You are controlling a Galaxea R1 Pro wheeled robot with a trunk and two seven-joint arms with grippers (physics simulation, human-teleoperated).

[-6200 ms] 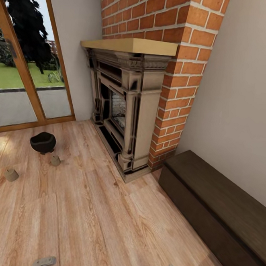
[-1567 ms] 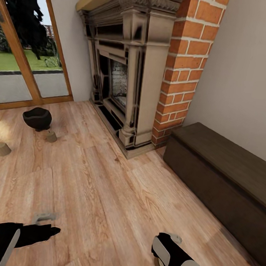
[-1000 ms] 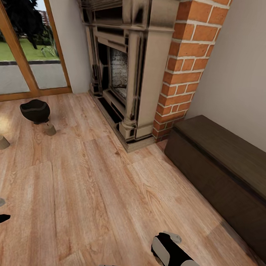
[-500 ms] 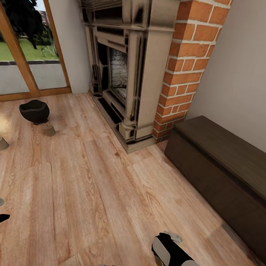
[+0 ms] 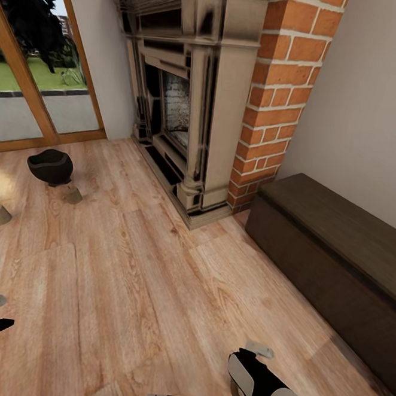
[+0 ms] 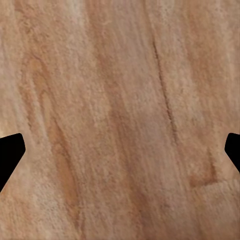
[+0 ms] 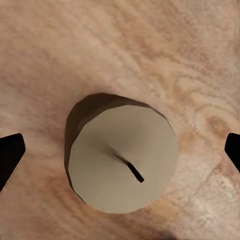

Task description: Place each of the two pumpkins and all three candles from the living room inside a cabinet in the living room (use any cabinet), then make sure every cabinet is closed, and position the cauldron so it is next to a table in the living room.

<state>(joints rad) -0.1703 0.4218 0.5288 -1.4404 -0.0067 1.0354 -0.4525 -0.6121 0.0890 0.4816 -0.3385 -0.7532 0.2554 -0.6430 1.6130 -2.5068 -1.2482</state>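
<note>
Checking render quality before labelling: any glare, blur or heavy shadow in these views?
Head view: bright sun patch on the floor by the glass door; cabinet dark, little detail. Right wrist view: candle sharp, one side shaded. Left wrist view: floorboards soft, slightly blurred.

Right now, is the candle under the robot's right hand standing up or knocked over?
Standing up. In the right wrist view the candle shows its round flat top and wick facing the camera, its base on the wood floor, between the open jaws.
</note>
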